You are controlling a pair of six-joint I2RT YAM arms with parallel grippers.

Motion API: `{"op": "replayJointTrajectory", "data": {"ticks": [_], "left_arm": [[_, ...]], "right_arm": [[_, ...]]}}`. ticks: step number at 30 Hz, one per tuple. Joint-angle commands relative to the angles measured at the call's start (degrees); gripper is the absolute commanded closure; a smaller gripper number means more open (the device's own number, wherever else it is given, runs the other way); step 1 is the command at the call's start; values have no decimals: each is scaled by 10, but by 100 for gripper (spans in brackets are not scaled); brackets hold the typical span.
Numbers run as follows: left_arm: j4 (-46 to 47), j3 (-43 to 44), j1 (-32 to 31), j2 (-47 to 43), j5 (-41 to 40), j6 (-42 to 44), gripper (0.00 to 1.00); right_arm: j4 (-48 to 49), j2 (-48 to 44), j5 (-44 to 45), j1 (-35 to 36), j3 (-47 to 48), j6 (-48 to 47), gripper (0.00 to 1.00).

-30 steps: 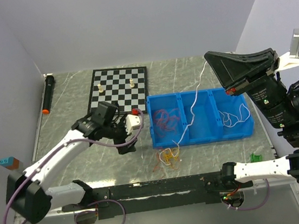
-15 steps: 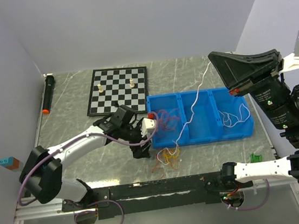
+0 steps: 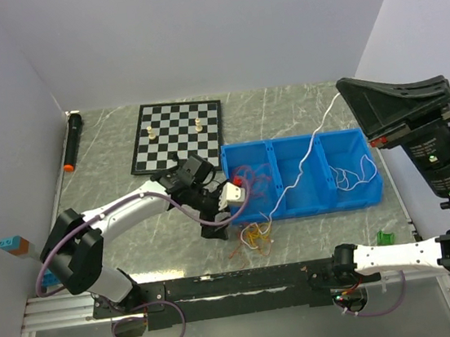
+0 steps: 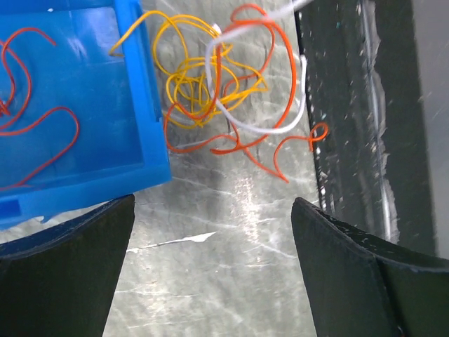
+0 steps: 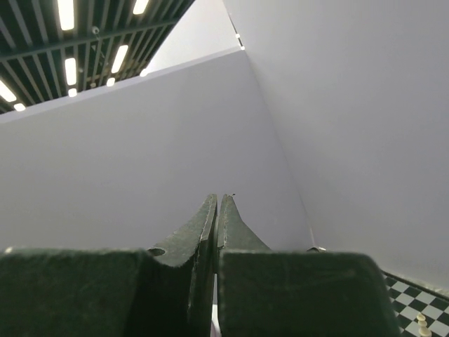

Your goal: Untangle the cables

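A tangle of yellow, orange and white cables [image 4: 217, 91] lies on the table just in front of the blue bin [image 3: 304, 206]; from above the tangle [image 3: 254, 235] sits by the bin's near left corner. Red cables [image 3: 251, 178] rest in the bin's left compartment, also seen as red cables [image 4: 42, 105] from the left wrist. My left gripper [image 3: 216, 229] hovers beside the tangle, open; in its own view the left gripper [image 4: 210, 267] has only bare table between the fingers. A white cable [image 3: 306, 158] runs in a loose curve from the tangle across the bin up to my raised right gripper [image 3: 342, 87], shut on it. The right gripper [image 5: 219, 200] shows closed fingers.
A chessboard [image 3: 175, 133] with two pieces [image 3: 151, 132] lies at the back left. A black marker [image 3: 72, 138] lies along the left wall. More white cable [image 3: 349, 174] is in the bin's right compartment. A black rail [image 3: 247, 281] spans the near edge, and a green object [image 3: 384, 237] sits near right.
My left arm has swung right to the tangle by the bin's corner and its jaws have opened wider. My right gripper has pulled right with the white cable, drawing it tighter.
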Motion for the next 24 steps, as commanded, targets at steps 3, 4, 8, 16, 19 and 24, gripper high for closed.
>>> {"op": "replayJointTrajectory", "data": {"ticks": [3,4,8,16,19,24], "left_arm": [[48,-16,-40,-29,-39,64,3],[73,-24,-48,-32,-54,55,3],[172,-48,-84,-45,-103,30,3],[244,-39,-112,-26,-140,-36,1],[235,-40,-104,-34,-168,-75,1],[243,-48,-33,-59,-185,-164,4]], "right_arm": [[9,-28,-6,-2,4,3,100],[6,-31,-5,-2,1,5,100],[9,-45,-8,-2,-14,8,100],[22,-63,-11,-2,-33,10,100],[9,-55,-13,-2,-23,10,100],[-3,-44,-20,-2,-1,6,100]]}}
